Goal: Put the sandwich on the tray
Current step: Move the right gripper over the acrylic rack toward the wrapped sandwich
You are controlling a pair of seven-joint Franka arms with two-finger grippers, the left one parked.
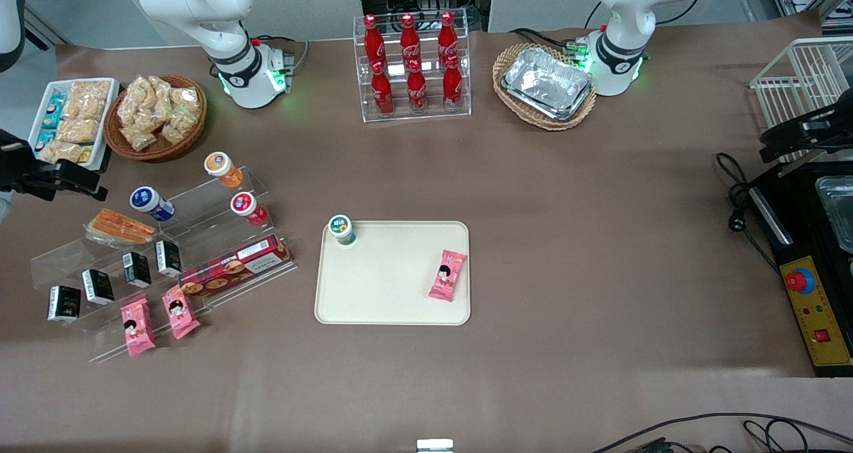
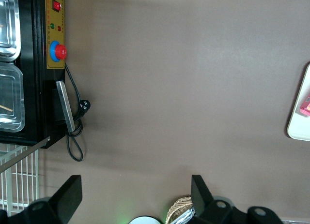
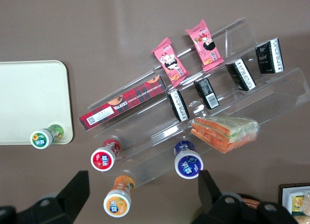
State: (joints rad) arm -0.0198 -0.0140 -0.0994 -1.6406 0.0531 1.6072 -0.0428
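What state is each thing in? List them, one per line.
sandwich: wrapped, lying on the acrylic shelf, not held, not on the tray.
tray: flat on the table, carrying two items, no sandwich.
green-capped jar: upright in a tray corner.
pink packet: lying flat on the tray.
tool: open, empty, above the shelf.

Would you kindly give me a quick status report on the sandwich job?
Gripper open, empty, above the clear rack. Sandwich on the rack, untouched. Tray holds a green-capped bottle and a pink packet; middle free.
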